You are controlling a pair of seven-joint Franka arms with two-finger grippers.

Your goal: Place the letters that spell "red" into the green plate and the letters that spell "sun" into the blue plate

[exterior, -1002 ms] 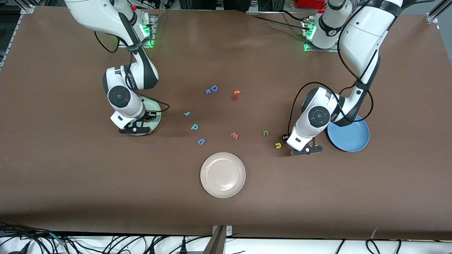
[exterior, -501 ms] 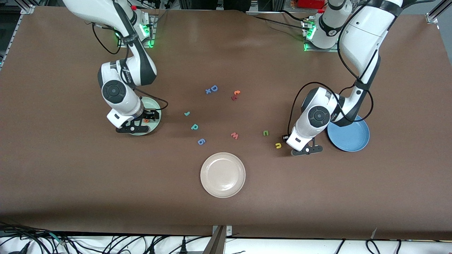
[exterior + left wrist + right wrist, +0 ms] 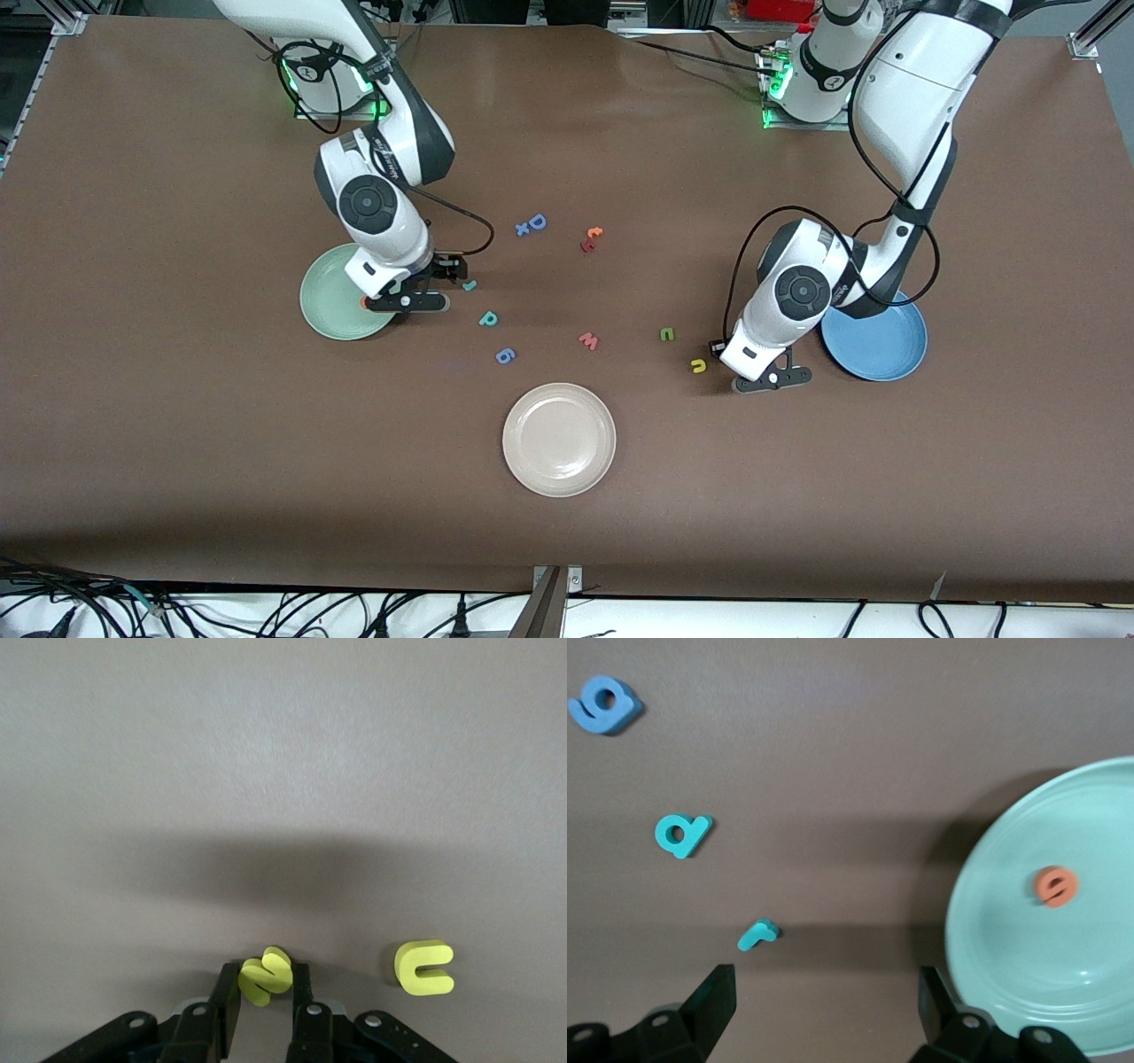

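1. Cream-white plate [image 3: 558, 439]: nearest the front camera, nothing in it, no part in the task.
2. My left gripper [image 3: 267, 988]: down at the table just beside the yellow u [image 3: 425, 966]. The jaws have just clamped onto the yellow s [image 3: 266, 974], which is not lifted yet. My judgement: first "sun" letter secured, carry comes next.
3. Blue g [image 3: 604, 705] and pinkish-red w [image 3: 588, 340]: loose on the table, not wanted.
4. Dark green n [image 3: 666, 334]: a little farther than the u, untouched.
5. Blue plate [image 3: 886, 350]: toward the left arm's end, beside my left gripper, no letters in it.
6. Teal d [image 3: 682, 835]: lying flat, unclaimed.
7. Green plate [image 3: 992, 930]: toward the right arm's end. The orange e [image 3: 1056, 886] now lies in it. My judgement: one of three "red" letters delivered.
8. My right gripper [image 3: 824, 992]: jaws released and wide apart, holding nothing. It has left the plate and now hangs by the plate's rim, close to the teal r [image 3: 757, 935], likely my next pick.
9. Blue capital D [image 3: 537, 221] and a reddish pair of letters [image 3: 591, 239]: farthest, ignored.
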